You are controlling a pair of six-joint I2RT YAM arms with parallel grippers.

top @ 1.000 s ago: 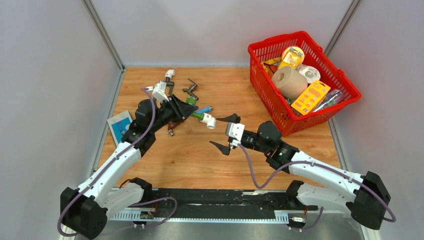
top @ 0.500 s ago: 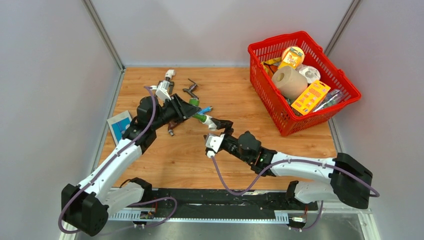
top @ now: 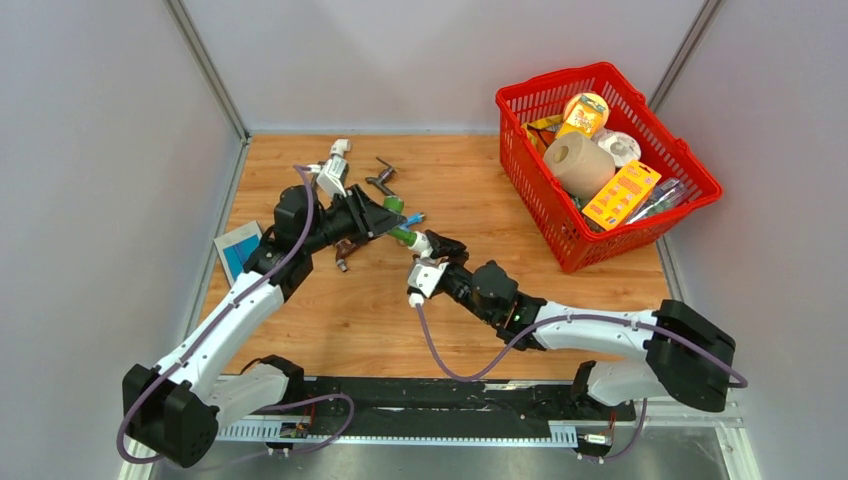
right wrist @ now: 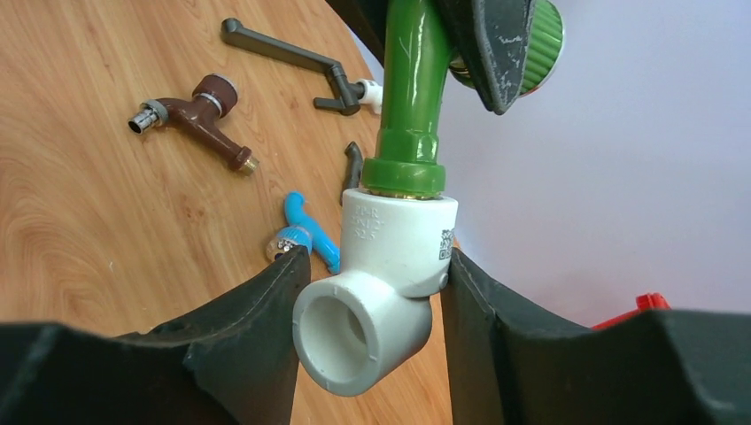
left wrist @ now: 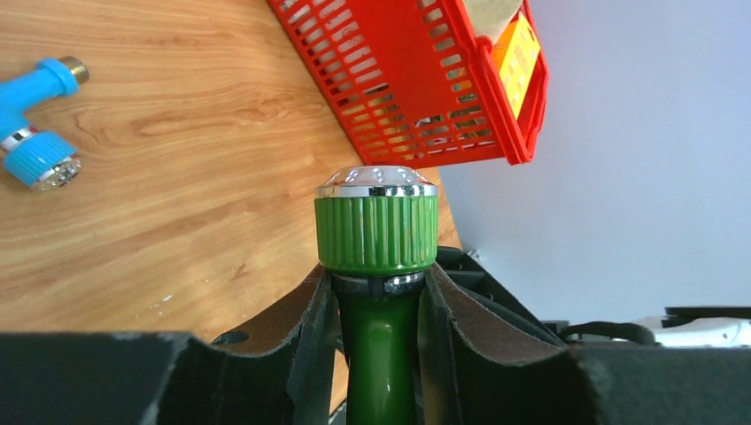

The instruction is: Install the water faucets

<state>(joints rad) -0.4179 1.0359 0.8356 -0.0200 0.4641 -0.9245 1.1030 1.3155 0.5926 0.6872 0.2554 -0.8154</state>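
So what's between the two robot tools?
The green faucet, joined to the white elbow fitting, bridges them in the right wrist view: left tool grips the faucet, right tool grips the elbow.

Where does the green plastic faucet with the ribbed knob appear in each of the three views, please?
Top external: the green plastic faucet is just left of the picture's centre.
Left wrist: bottom centre, knob up, clamped in the left gripper.
Right wrist: top centre, rising from the white elbow pipe fitting in the right gripper.
Shared landmark: the blue plastic faucet lying on the wooden table.
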